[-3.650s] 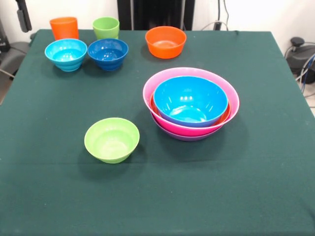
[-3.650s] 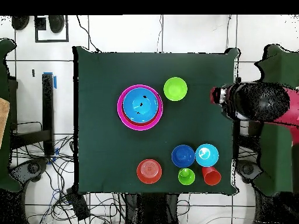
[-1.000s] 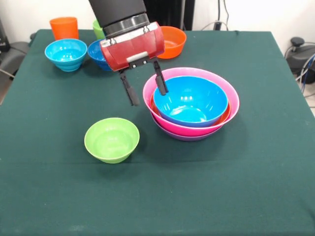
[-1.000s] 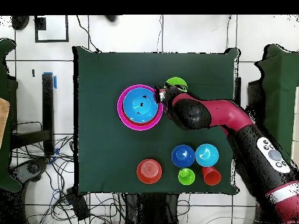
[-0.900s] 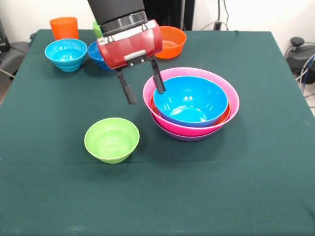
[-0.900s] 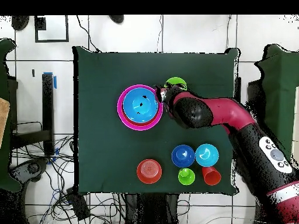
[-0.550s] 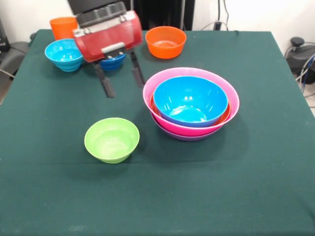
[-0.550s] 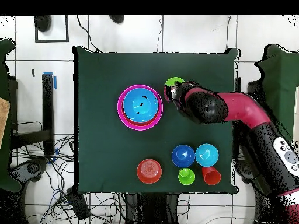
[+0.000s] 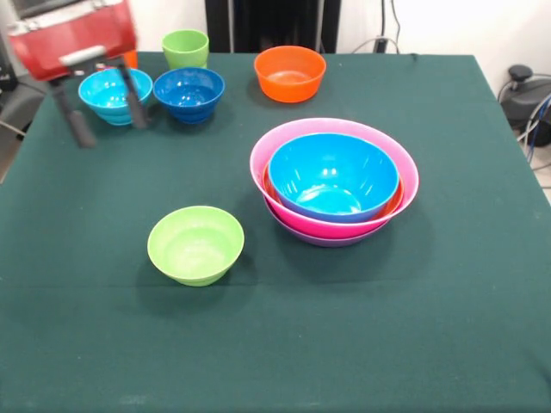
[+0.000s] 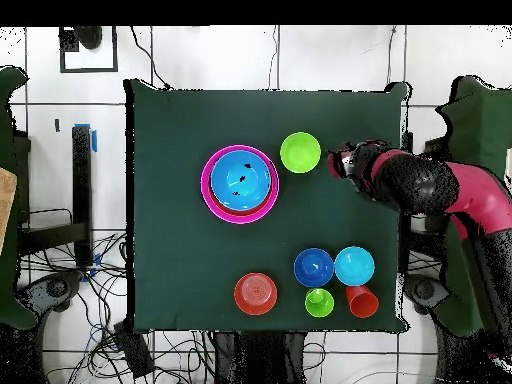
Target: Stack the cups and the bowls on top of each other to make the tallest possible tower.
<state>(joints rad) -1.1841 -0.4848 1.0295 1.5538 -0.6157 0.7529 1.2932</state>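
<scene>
The tower [image 9: 408,179] stands right of centre: a big blue bowl [image 9: 331,176] nested in orange, pink and purple bowls. It also shows in the overhead view [image 10: 208,186]. A small lime-green bowl [image 9: 195,243] sits alone at front left. My gripper [image 9: 108,120] hangs open and empty at the far left, in front of the light-blue bowl [image 9: 110,90]. The dark-blue bowl [image 9: 188,90], lime-green cup [image 9: 185,47] and small orange bowl [image 9: 290,72] stand along the far edge. The orange cup [image 10: 362,300] is mostly hidden behind the gripper in the front view.
The dark green table cloth [image 9: 448,284] covers the table. In the overhead view my gripper [image 10: 338,165] is just right of the lime-green bowl [image 10: 300,152], and the arm reaches in over the table's right edge [image 10: 405,200].
My gripper has drawn away from the tower's rim, moving left and toward the far side in the front view. It stays open and empty. No bowl or cup has moved.
</scene>
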